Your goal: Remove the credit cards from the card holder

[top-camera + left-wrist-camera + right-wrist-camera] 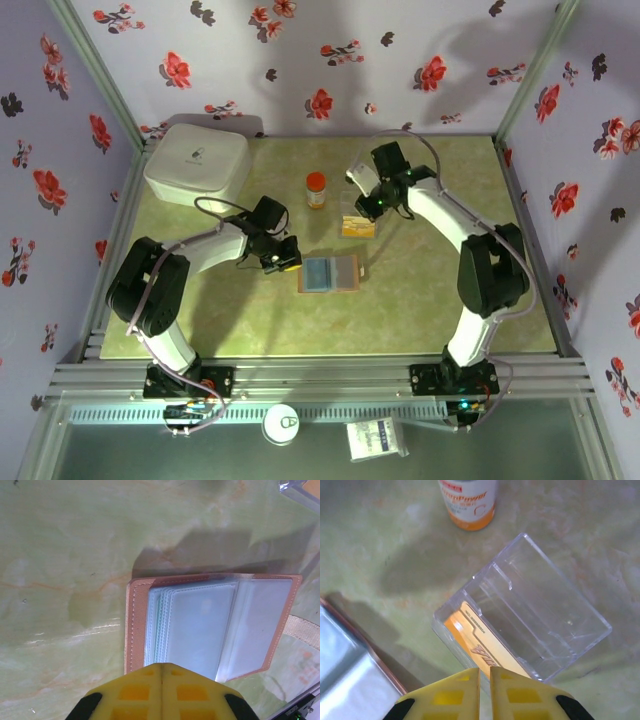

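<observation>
Yellow and pressed flat together, the fingers [135, 692] of the left tool [161, 672] hold nothing. Just ahead of their tips the card holder [210, 625] lies spread open on the green marbled worktop [65, 555]. Its reddish-brown leather rim frames a stack of clear, pale sleeves [200, 622]. Whether any card sits inside those sleeves I cannot tell. A tan tab [305, 629] pokes out beyond the holder's edge on the tool's right.

The right tool [485, 680] has its yellow fingers drawn to a narrow gap, with nothing between them. Right ahead of its tips stands a clear plastic box [555, 610], open at the top. An orange-yellow card [480, 652] lies in the end nearest the tool. To this tool's left, low in the wrist view, a corner of the open card holder shows. Farther ahead stands a bottle [468, 505] with an orange base and a printed label.

From above, the left tool sits at the holder's left edge and the right tool hangs over the clear box. A white rounded case [197, 165] rests well beyond the left tool, near the far corner.
</observation>
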{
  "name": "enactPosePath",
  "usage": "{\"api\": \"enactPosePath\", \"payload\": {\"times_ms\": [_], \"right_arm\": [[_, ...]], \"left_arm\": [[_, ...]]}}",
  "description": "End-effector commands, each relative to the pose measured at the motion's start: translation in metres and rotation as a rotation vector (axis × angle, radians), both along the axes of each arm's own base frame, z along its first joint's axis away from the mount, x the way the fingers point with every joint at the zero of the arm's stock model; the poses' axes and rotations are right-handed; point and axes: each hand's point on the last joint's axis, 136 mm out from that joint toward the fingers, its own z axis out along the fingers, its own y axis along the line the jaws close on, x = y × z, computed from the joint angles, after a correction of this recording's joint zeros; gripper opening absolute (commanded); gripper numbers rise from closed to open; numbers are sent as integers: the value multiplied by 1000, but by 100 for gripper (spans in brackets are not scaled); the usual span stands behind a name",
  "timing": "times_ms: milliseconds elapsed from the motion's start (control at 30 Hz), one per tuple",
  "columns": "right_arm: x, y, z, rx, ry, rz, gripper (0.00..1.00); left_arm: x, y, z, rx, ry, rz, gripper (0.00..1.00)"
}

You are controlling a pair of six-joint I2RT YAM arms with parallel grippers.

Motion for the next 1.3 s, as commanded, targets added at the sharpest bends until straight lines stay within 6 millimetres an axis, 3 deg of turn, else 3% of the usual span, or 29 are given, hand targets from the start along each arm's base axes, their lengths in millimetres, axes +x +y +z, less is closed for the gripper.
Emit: {"api": "enactPosePath", "payload": {"times_ms": [0, 233, 533, 867, 1267], "right_arm": [[4, 17, 21, 232, 20, -261, 13], [-29, 34, 10, 412, 152, -477, 14], [-71, 69, -8, 442, 299, -508, 13], [-101, 88, -38, 413, 422, -515, 14], [-120, 92, -60, 377, 495, -566, 17]], "left_arm": [[-1, -1, 0, -11, -3, -9, 4], [-5, -9, -5, -17, 4, -37, 3], [-15, -5, -17, 16, 29, -39, 2], [-22, -3, -29, 29, 48, -35, 0], [-21, -4, -35, 40, 57, -41, 0]]}}
